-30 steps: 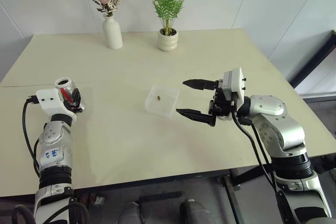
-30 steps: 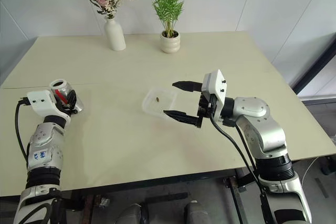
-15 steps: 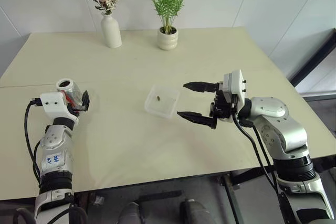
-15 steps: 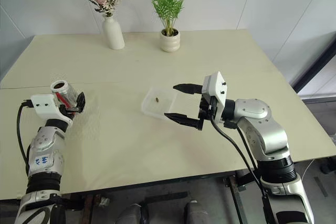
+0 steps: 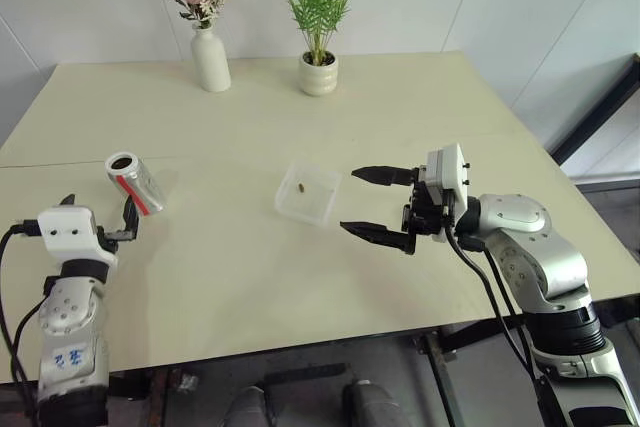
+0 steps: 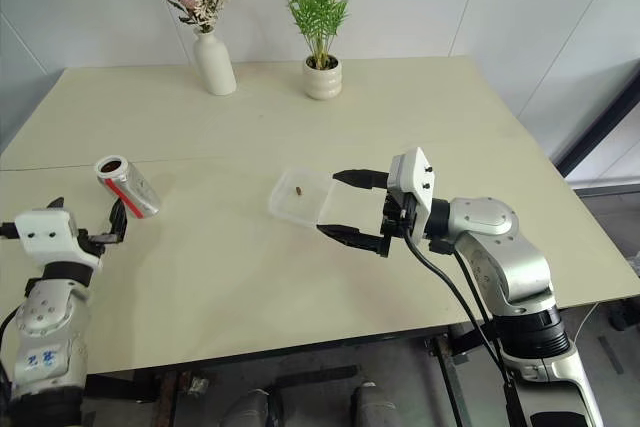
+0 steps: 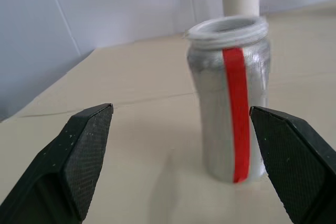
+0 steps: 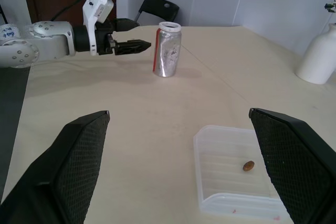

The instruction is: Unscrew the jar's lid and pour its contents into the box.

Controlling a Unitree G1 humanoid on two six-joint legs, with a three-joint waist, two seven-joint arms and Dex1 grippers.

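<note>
The jar (image 5: 135,185), silvery with a red stripe and a white threaded rim, stands upright and open-mouthed on the table at the left. The lid is out of view. My left gripper (image 5: 100,205) is open just short of the jar (image 7: 231,124), touching nothing. The box (image 5: 322,209), a shallow clear tray, lies at mid-table with the contents (image 5: 302,187), a tiny brown bit, inside it. My right gripper (image 5: 350,200) hovers open just right of the box, pointing left, and holds nothing. The box (image 8: 210,129) and the brown bit (image 8: 248,166) lie beyond its fingertips.
A white flower vase (image 5: 210,59) and a white plant pot (image 5: 318,74) stand at the table's far edge. A black chair (image 8: 163,9) is beyond the table's left side. Bare tabletop lies between the jar and the box.
My left gripper opened, let go of the jar and drew back toward the near table edge. The jar now stands free on the table. The right gripper stayed put.
</note>
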